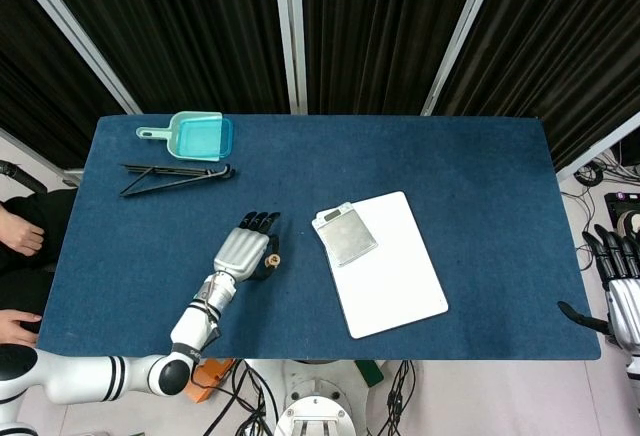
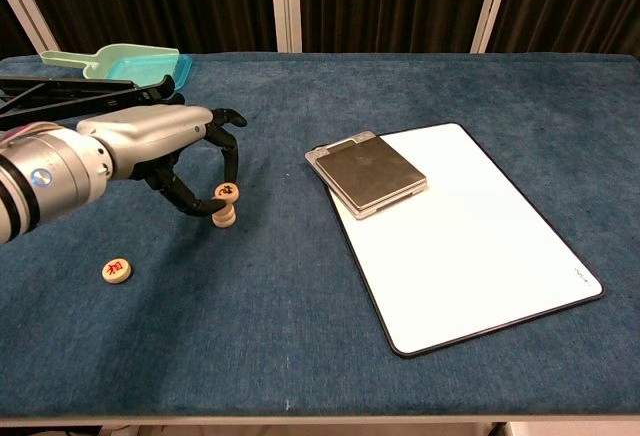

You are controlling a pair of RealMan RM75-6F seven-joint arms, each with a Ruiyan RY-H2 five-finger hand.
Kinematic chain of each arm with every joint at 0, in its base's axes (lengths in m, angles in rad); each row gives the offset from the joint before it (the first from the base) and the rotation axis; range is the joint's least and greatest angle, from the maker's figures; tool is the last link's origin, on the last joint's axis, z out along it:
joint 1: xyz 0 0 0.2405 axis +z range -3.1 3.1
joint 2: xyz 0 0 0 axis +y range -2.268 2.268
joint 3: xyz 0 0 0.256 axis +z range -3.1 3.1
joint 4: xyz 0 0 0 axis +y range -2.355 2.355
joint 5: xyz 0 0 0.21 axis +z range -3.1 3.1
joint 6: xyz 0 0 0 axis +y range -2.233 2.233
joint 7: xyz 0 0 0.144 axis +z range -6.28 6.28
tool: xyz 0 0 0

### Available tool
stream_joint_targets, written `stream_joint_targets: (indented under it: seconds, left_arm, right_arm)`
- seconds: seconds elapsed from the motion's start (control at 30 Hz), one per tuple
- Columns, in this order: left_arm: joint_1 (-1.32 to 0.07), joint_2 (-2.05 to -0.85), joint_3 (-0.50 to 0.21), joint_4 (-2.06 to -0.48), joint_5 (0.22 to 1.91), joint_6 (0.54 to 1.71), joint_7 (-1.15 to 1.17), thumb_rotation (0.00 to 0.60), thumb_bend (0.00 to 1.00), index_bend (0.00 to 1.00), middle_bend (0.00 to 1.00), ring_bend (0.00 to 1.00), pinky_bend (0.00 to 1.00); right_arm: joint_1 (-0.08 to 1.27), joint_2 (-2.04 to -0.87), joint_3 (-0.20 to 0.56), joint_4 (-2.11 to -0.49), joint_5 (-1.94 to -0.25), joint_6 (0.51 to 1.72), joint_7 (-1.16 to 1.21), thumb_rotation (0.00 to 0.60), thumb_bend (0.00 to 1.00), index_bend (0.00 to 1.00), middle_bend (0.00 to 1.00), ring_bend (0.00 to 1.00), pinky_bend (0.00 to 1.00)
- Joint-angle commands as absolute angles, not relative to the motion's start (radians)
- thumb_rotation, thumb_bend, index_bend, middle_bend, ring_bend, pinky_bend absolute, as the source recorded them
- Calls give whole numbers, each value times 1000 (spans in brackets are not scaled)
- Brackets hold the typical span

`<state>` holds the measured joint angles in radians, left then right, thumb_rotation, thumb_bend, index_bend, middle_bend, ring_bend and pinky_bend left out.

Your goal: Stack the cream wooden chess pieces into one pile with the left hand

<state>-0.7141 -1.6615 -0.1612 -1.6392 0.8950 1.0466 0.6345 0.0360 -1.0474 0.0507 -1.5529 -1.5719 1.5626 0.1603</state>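
**A:** Where is the left hand [image 2: 165, 146] right now?

**B:** Over the left-middle part of the blue table [image 2: 300, 296], reaching in from the near left. In the chest view its dark fingers [image 2: 232, 151] curve down around a cream chess piece [image 2: 227, 192], which it pinches between thumb and a finger. That piece is tilted and sits at the top of the pile [image 2: 224, 214] of cream pieces, touching it or just above it; I cannot tell which.

**A:** And from the head view?

**B:** There the held piece covers most of the pile [image 1: 271, 261], and shows plainly at the left hand's right edge.

**A:** Are any cream pieces lying apart?

**B:** One loose piece [image 2: 117, 271] lies flat on the cloth, nearer and further left than the pile, well apart from it. It has a red mark on top.

**A:** The right hand?

**B:** The right hand [image 1: 619, 291] is at the far right edge of the head view, off the table, fingers apart and holding nothing.

**A:** What else is on the table?

**B:** A white board [image 2: 470, 246] to the right, with a grey scale [image 2: 368, 172] on its far left corner. At the far left there is a teal scoop [image 2: 115, 60], and just nearer than it a black folded tool [image 2: 80, 96].
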Motion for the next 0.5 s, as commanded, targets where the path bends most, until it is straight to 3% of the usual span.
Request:
stream_joint_targets:
  seconds: [0.03, 0.5]
  left_arm:
    - [-717, -1660, -158, -1643, 892, 1051, 636, 600, 344, 522, 32, 0, 0]
    - [-727, -1648, -143, -1648, 876, 1061, 631, 600, 327, 516, 31, 0, 0]
  right_arm:
    - [37, -1047, 51, -1551, -1572, 1561, 161, 600, 190, 0, 45, 0, 46]
    - [36, -1048, 53, -1552, -1569, 1563, 158, 600, 189, 0, 45, 0, 46]
